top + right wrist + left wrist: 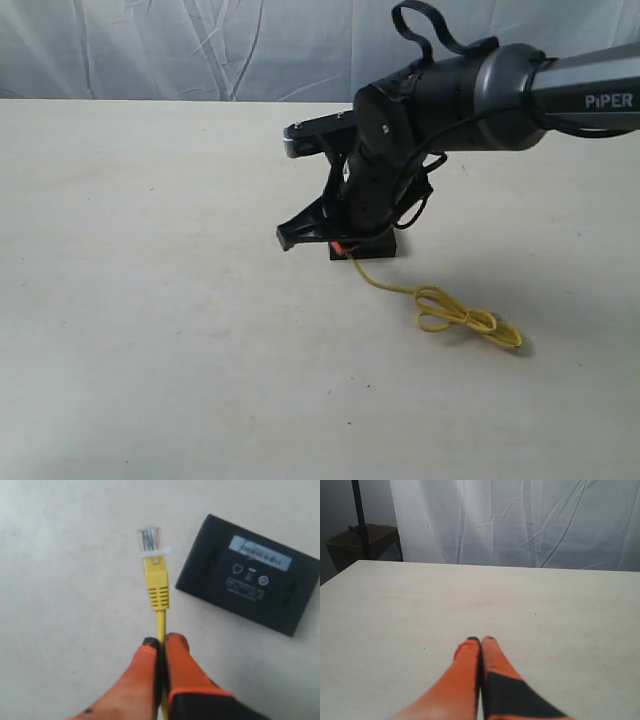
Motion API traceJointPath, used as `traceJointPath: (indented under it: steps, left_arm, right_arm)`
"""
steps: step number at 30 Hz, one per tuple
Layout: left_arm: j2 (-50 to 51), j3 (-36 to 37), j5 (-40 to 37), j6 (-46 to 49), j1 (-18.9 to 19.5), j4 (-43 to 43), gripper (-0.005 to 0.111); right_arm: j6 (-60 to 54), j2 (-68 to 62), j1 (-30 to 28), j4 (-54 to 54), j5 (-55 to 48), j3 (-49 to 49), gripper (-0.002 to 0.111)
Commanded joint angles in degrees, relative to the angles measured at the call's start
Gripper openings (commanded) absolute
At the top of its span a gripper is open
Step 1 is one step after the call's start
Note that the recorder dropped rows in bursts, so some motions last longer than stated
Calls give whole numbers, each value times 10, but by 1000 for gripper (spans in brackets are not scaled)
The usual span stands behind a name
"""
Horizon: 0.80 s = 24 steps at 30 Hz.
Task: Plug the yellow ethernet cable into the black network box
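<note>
With right gripper [161, 641] pinched on cable [156, 587] just behind plug [150, 541], locate box [250, 587] port, unseen here; turn plug square to it, then push straight in.

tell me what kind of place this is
Likely a robot lab or recording setup, not a home: a plain table, a wrinkled white sheet hung behind it, and a cardboard box by a black stand.
</note>
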<state>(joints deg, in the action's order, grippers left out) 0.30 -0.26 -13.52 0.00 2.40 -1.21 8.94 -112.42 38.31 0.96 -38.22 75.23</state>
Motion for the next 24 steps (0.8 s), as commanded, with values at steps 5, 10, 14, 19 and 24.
traceJointPath:
  steps: [5, 10, 14, 19, 24]
  left_arm:
    - [-3, 3, 2, 0, -3, 0, 0]
    - [-3, 3, 53, 0, -3, 12, 0]
    - [-3, 3, 101, 0, -3, 12, 0]
    - [-3, 3, 161, 0, -3, 12, 0]
    - [-3, 3, 188, 0, -3, 12, 0]
  right_arm:
    - [-9, 7, -85, -10, -32, -3, -1]
    - [-9, 7, -128, -10, -15, -3, -1]
    - [-9, -7, -160, -10, 73, -3, -1]
    - [-9, -76, -160, -10, 153, -3, -1]
    - [-9, -116, -158, -10, 179, -1, -1]
